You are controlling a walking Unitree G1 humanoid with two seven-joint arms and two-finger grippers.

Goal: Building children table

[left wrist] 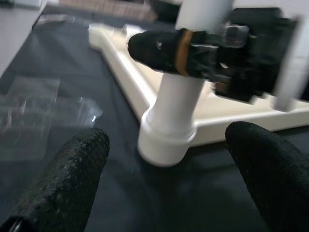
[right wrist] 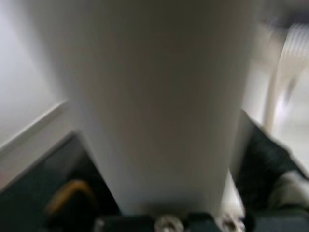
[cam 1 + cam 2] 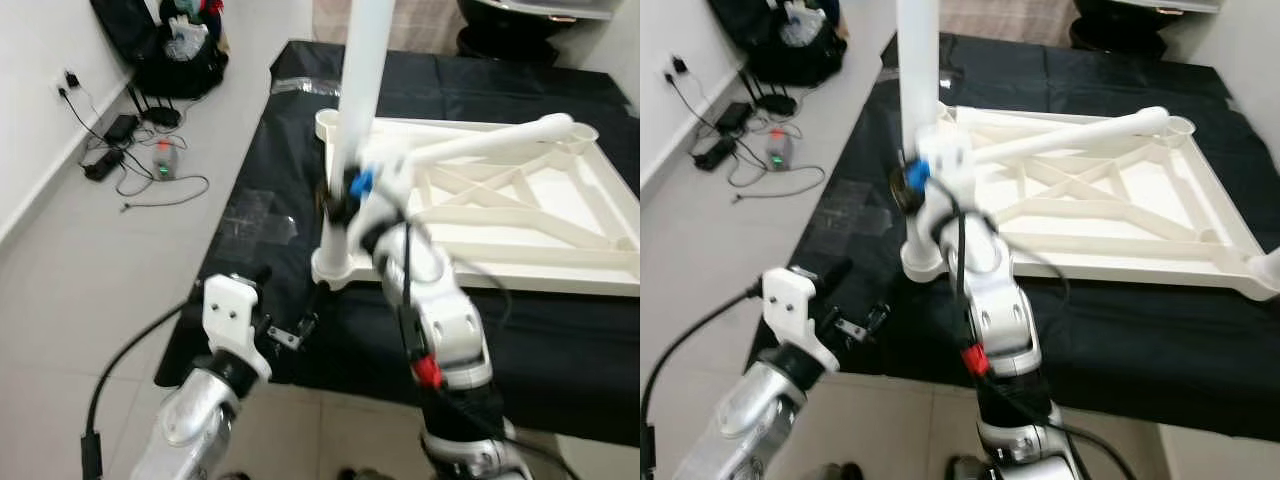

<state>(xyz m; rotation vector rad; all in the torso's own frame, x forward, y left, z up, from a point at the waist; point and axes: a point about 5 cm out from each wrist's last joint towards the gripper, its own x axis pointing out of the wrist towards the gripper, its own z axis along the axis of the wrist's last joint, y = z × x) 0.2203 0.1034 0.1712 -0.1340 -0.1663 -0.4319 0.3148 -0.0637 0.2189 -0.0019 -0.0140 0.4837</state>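
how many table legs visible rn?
2. One leg stands upright in the near-left corner socket of the upturned tabletop, gripped by the right hand. A second leg lies across the tabletop. Others may be out of frame.

A low surface (image 3: 560, 370) covered in black cloth fills the middle of the scene, standing on a pale tiled floor (image 3: 90, 300). On the cloth lies a white plastic tabletop (image 3: 520, 215), underside up, its ribbed bracing showing; a round socket sits at each visible corner. A white leg (image 3: 350, 150) stands upright in the near left socket, and another white leg (image 3: 490, 142) lies slanted across the frame. A clear plastic sheet (image 3: 262, 218) lies flat on the cloth just left of the tabletop. On the floor by the wall lie a power strip with tangled cables (image 3: 120, 160) and a dark bag (image 3: 180, 60).
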